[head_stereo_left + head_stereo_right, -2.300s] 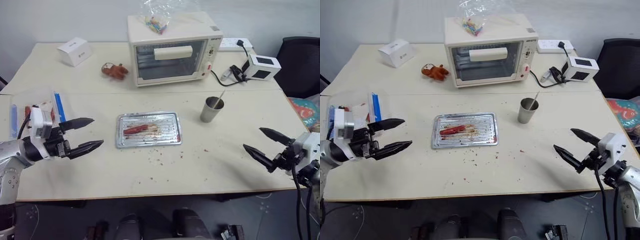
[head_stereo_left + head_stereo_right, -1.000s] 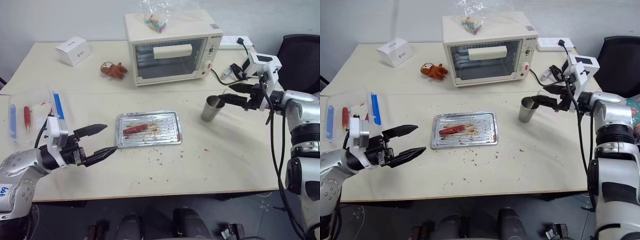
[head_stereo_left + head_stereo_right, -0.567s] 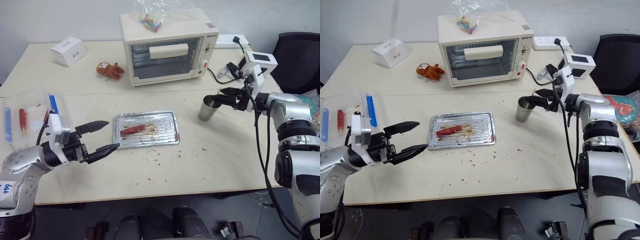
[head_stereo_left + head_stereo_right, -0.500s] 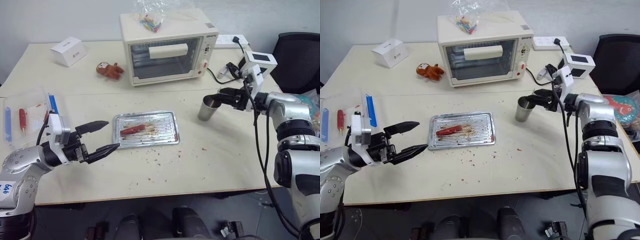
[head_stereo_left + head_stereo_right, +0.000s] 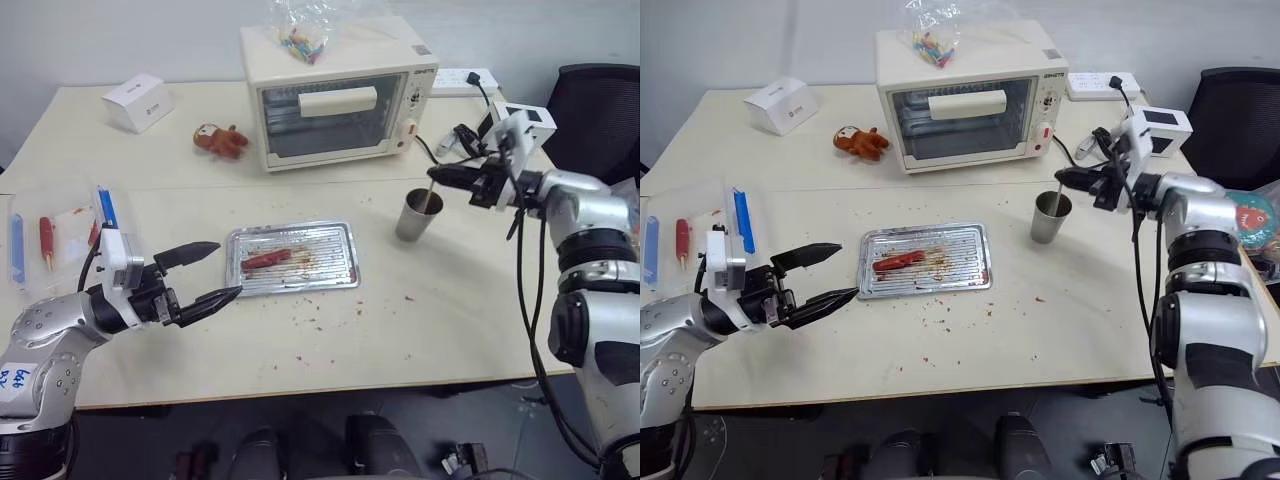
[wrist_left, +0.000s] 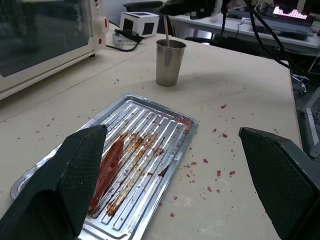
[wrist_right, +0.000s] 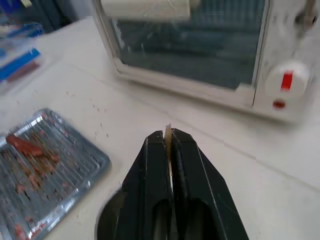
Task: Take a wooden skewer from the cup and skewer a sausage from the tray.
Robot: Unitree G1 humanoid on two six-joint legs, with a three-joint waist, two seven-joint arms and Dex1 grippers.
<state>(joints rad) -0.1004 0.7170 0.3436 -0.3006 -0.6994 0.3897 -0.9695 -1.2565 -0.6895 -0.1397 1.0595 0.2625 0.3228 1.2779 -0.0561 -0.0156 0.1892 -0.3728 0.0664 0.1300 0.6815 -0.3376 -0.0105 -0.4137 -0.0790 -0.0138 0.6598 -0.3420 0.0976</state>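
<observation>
Waiting wide open over the table, the left gripper (image 5: 207,273) is facing the glossy, likely slippery sausage (image 5: 269,259) lying in the greasy tray (image 5: 340,240). Farther back, the right gripper (image 5: 436,173) is pinching the top of the light, thin, snappable wooden skewer (image 5: 430,194), its lower end standing in the metal cup (image 5: 417,217).

- The wooden skewer (image 7: 168,134) was mostly buried between the right hand's (image 7: 168,137) pressed-together fingers, so just a pale sliver poked out at the top.
- Its lower end went down inside the cup (image 5: 418,213), so no idea how deep it sat.
- The cup was pretty much hidden under that hand in the right wrist view.
- The tray (image 7: 95,161) ran off the frame edge there, and the sausage (image 7: 22,146) on it was just a reddish blur.
</observation>
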